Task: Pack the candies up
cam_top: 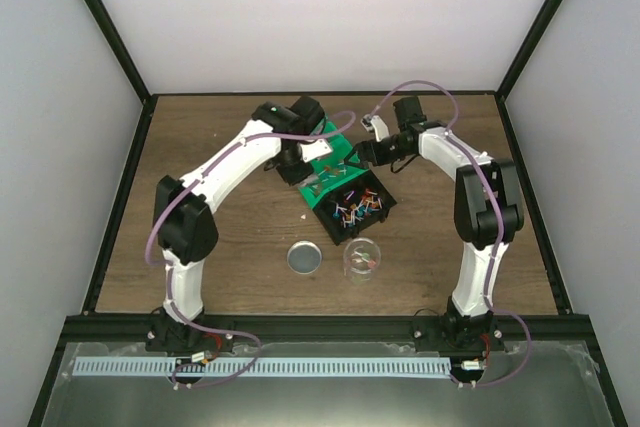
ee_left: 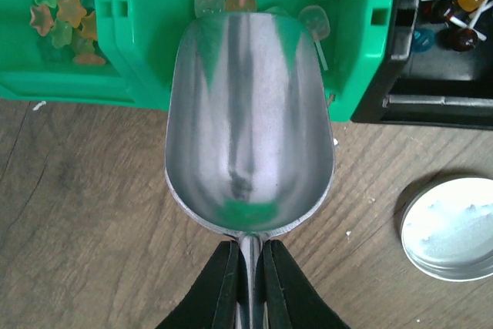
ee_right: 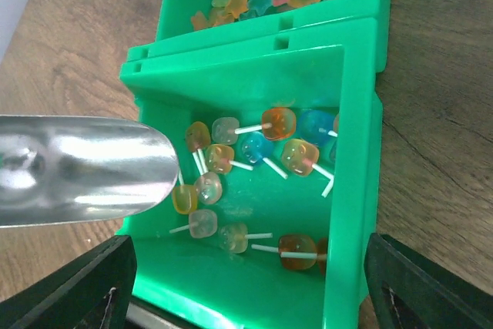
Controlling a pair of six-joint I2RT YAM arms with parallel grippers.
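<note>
Pinching scoop (ee_left: 250, 129), left end effector (ee_left: 246, 260)

The bin (ee_right: 356, 136) is bright green, the scoop (ee_left: 250, 113) shiny silver. Its candies (ee_right: 253, 147) are orange, blue and pale, on white sticks.

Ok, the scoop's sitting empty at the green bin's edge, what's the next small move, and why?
Probably ease the scoop forward under the lollipops: it is empty, its lip just over the green bin's wall, and they lie right beyond it.
</note>
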